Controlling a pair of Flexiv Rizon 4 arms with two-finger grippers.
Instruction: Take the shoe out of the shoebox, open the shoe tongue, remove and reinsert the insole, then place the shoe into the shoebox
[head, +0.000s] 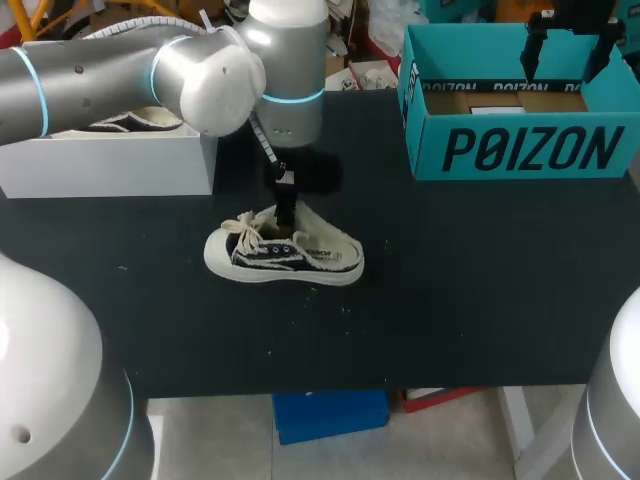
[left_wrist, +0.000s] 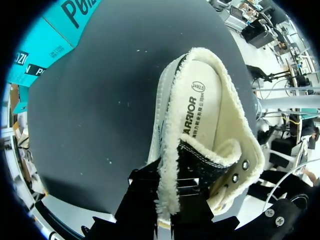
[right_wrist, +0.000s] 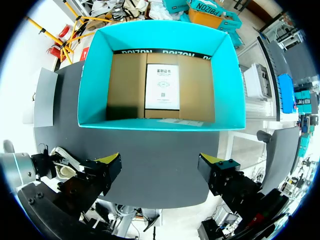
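On the dark table (head: 480, 290) the shoe (head: 290, 255) lies near the middle, on its sole, toe toward 9 o'clock and heel toward 3 o'clock, its pale laces (head: 245, 228) loose at the front. The left gripper (head: 285, 200) comes straight down on it from 12 o'clock. In the left wrist view the left gripper (left_wrist: 167, 200) has its two black fingers pressed close on either side of the shoe's (left_wrist: 200, 90) fleece-lined side wall, jaws nearly together and pinching that rim; its yellow tips are hidden. The cream insole (left_wrist: 202, 107) lies flat inside, just ahead of the fingers. The teal shoebox (head: 520, 150) stands open at the table's 2 o'clock corner, well apart from the shoe. The right gripper (head: 570, 45) hangs above it at its far side. The right wrist view shows the right gripper (right_wrist: 161, 162) with jaws spread wide, holding and touching nothing, the shoebox (right_wrist: 95, 80) ahead with a white card (right_wrist: 161, 87) on its floor.
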